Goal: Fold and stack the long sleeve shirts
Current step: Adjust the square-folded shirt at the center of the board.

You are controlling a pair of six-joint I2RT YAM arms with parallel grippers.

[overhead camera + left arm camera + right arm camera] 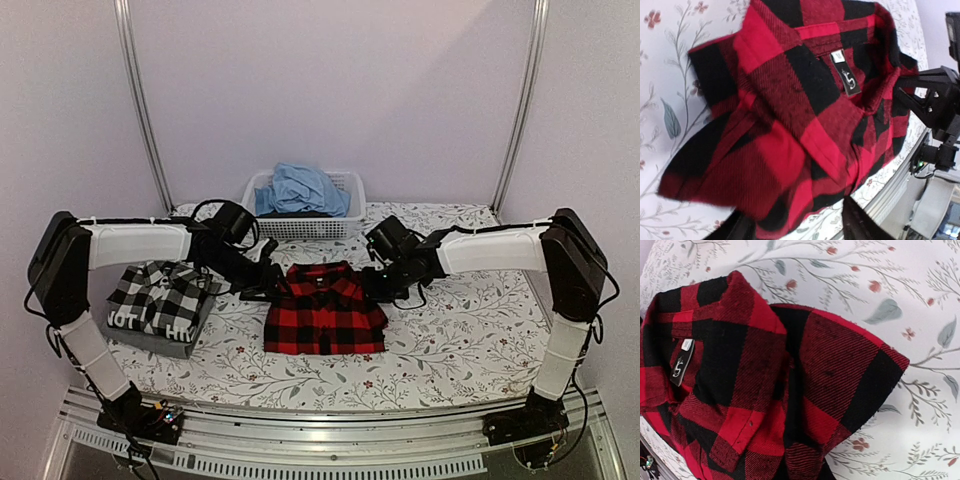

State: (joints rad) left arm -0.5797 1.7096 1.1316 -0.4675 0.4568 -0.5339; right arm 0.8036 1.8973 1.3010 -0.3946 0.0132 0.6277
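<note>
Top external | red-black flannel (325, 312) folded | left end effector (796, 225) spread | right end effector (903, 90) pinches it

The red-and-black shirt (790, 125) under me is soft, matt flannel with a brushed, faintly fuzzy twill face, and its small black neck label (846, 75) is a smoother weave with a slight sheen. The counter (900, 405) wears a smooth, matt, flower-printed cover. The basket (310, 228) is white plastic lattice holding limp blue cloth (300, 188), my left arm's shell (140, 243) is matt white plastic, and the front rail (330, 440) is bare, dully shining metal.
</note>
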